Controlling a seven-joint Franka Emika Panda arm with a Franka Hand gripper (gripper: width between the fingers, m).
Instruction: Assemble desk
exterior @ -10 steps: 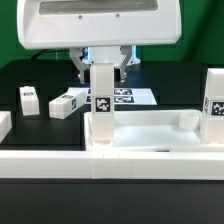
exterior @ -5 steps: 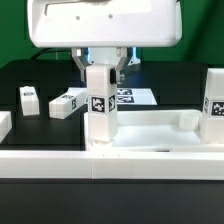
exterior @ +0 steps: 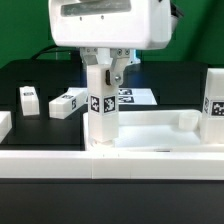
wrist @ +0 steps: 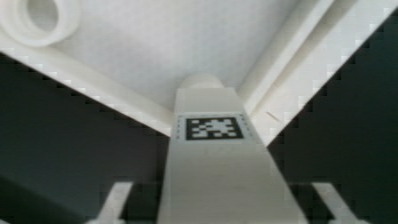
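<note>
The leg stands upright at the corner of the tabletop on the exterior view's left, much where it was a second ago. It has turned well round, bringing a second tagged face into view. The change shows above it too: the arm's white wrist housing now looks narrower and sits further toward the exterior view's right, turned along with the leg. The gripper is clamped on the upper part of the leg, one finger on each side. In the wrist view the fingers flank the leg, with its tag facing the camera.

White on white hides the foot of the leg, so I cannot tell whether it is seated in a socket. The wrist view shows one round socket well apart from the leg, and the tabletop's rim running just beside it.

A second leg stands upright at the tabletop's far end — well clear of the gripper. Two loose legs lie on the black table toward the exterior view's left, apart from each other and from the held leg, with bare table between. The marker board lies flat behind the gripper. The long white rail runs across the front, close against the tabletop's near edge.

The arm comes down from above — fingers pointing straight at the table.
</note>
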